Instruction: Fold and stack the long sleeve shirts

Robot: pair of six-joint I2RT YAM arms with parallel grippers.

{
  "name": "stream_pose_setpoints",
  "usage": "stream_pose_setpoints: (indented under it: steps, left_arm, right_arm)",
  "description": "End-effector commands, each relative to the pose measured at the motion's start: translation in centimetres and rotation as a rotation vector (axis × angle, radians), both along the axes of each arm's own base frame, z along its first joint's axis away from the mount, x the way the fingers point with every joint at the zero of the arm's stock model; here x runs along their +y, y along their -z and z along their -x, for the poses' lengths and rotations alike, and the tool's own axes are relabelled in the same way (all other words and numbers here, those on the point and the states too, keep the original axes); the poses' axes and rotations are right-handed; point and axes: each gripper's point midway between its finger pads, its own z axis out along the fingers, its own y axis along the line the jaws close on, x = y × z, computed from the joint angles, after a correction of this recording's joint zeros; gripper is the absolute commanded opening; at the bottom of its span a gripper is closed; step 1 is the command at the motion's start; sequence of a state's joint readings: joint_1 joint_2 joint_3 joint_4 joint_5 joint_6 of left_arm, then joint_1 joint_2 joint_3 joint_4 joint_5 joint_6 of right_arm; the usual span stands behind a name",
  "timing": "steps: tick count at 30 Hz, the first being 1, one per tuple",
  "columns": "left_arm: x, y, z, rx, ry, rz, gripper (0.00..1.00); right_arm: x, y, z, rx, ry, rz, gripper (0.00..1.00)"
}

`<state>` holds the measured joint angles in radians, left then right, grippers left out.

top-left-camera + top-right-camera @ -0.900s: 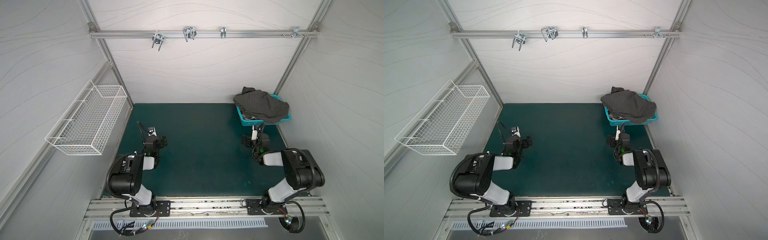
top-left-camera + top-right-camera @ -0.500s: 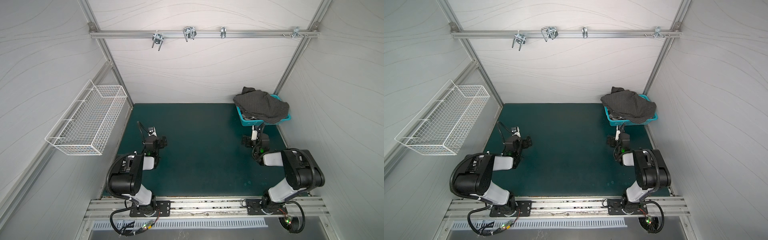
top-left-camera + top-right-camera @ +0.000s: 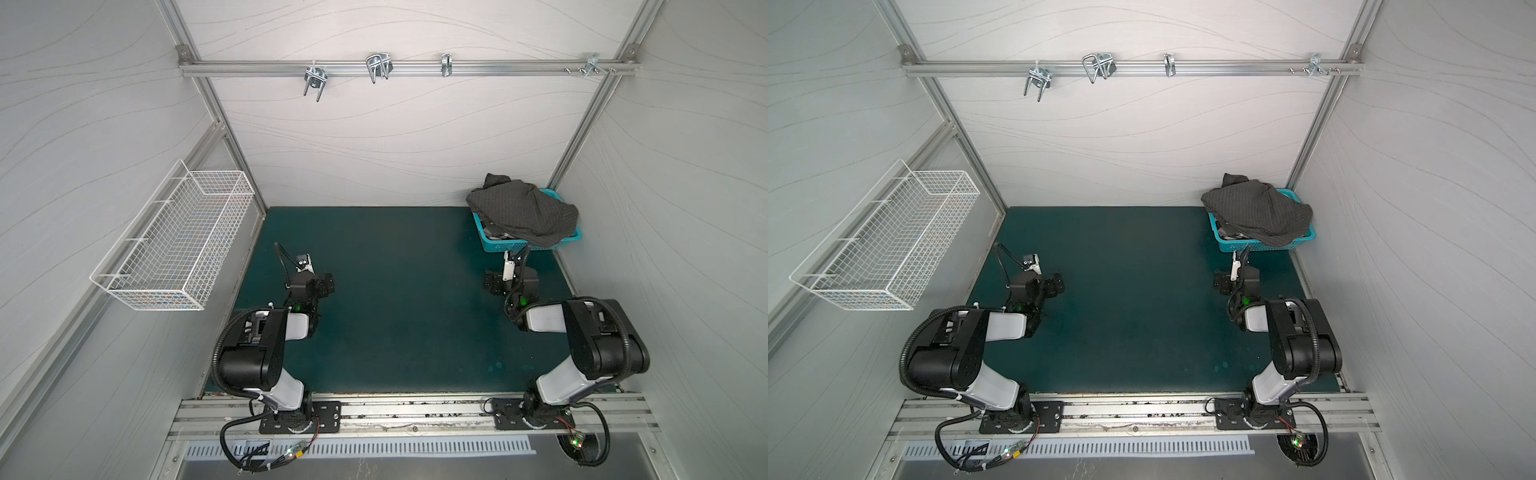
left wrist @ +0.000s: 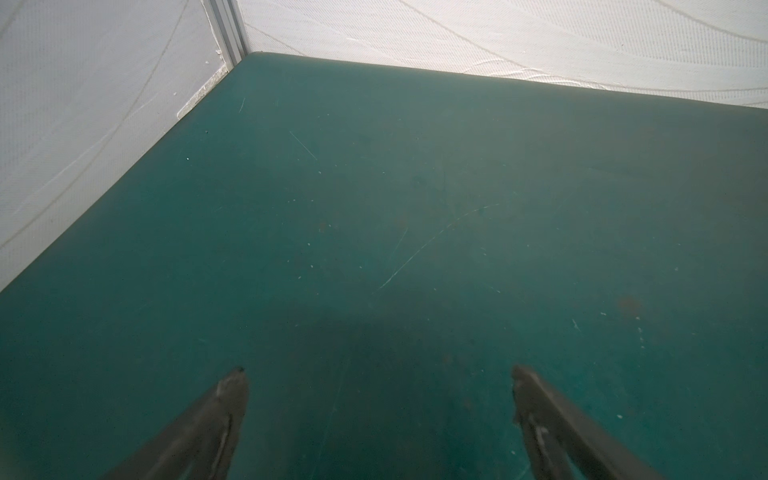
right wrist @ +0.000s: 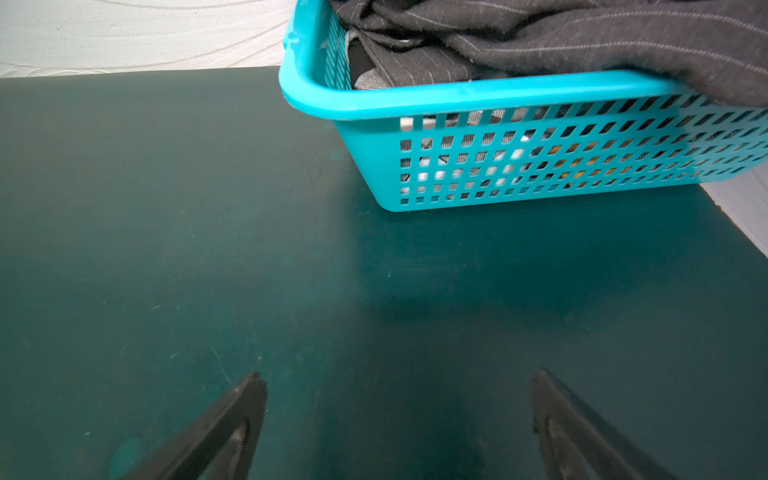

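White textured walls (image 3: 395, 137) close the cell on three sides, with an aluminium rail (image 3: 498, 68) across the back one. Dark green matting (image 3: 395, 299) covers the table. A white wire basket (image 3: 174, 245) hangs on the left wall. The left arm (image 3: 266, 345) and right arm (image 3: 590, 340) sit folded low near the front edge.

In both top views a teal lattice basket (image 3: 494, 245) stands on the mat in the far right corner. The dark charcoal pinstriped shirt (image 3: 523, 208) lies heaped and unfolded on top of it, spilling over its rim. In the right wrist view grey-and-white cloth (image 5: 372, 79) lies inside the basket beneath that shirt, and mustard-yellow cloth (image 5: 578, 161) shows through the lattice holes; what garments these are I cannot tell.

The right gripper (image 5: 399, 376) faces the basket's near wall, near it but not touching, fingers spread wide and holding nothing. The left gripper (image 4: 376, 370) is well apart from the basket across the table, facing the far left corner, fingers likewise wide and empty. Small metal hooks (image 3: 316, 79) hang from the rail.
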<state>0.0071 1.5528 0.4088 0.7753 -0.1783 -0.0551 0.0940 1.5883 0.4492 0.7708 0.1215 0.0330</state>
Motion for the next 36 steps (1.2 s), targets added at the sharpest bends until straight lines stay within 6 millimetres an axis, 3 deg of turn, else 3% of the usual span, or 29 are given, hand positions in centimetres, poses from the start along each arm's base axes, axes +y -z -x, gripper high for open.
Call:
stream_pose_setpoints:
  steps: [1, 12, 14, 16, 17, 20, 22, 23, 25, 28, 29, 31, 36]
  left_arm:
    - [0.1, -1.8, -1.1, -0.056, 0.009, -0.004, 1.00]
    - [0.0, -1.8, -1.0, -0.054, 0.010, -0.002, 1.00]
    - [-0.1, -3.0, -1.4, -0.075, 0.013, -0.027, 1.00]
    - [-0.1, -6.0, -1.8, 0.054, -0.047, -0.081, 1.00]
    - [0.1, -8.6, -2.3, 0.051, -0.091, -0.066, 1.00]
    - [-1.5, -15.6, -2.9, 0.009, -0.111, 0.177, 0.98]
    - [-4.3, -18.3, -2.8, 0.025, -0.061, 0.333, 0.90]
    - [-5.9, -19.0, -2.8, 0.038, -0.031, 0.375, 0.90]
    - [-10.7, -19.5, -2.7, 0.090, 0.082, 0.373, 0.89]
    - [-16.7, -18.3, -1.7, 0.178, 0.235, 0.273, 0.88]
    - [-18.0, -17.6, -1.3, 0.204, 0.269, 0.247, 0.88]
    - [-19.5, -16.4, -0.4, 0.244, 0.312, 0.234, 0.88]
    - [-19.8, -14.4, 0.9, 0.257, 0.320, 0.307, 0.89]
  right_arm:
    - [0.2, -0.9, 0.0, -0.030, -0.015, 0.010, 0.99]
    - [0.2, -1.0, 0.0, -0.034, -0.014, 0.009, 0.99]
    - [-0.5, -1.9, -0.1, -0.051, 0.046, 0.038, 0.99]
    - [-2.2, -5.3, 0.7, 0.048, 0.216, 0.115, 0.99]
    - [-3.1, -9.2, 0.7, 0.072, 0.319, 0.044, 0.99]
    - [-3.5, -16.2, 2.3, 0.171, 0.380, -0.120, 0.99]
    - [-5.1, -17.8, 2.6, 0.147, 0.472, -0.267, 0.99]
    - [-5.1, -18.4, 2.0, 0.154, 0.421, -0.361, 0.99]
    - [-6.4, -19.0, 1.0, 0.238, 0.482, -0.434, 0.99]
    - [-6.1, -19.8, -2.6, 0.318, 0.438, -0.377, 0.94]
    - [-5.9, -19.1, -3.7, 0.357, 0.424, -0.373, 0.94]
    - [-6.0, -18.0, -6.2, 0.418, 0.405, -0.381, 0.91]
    - [-5.1, -13.2, -11.9, 0.500, 0.329, -0.391, 0.86]
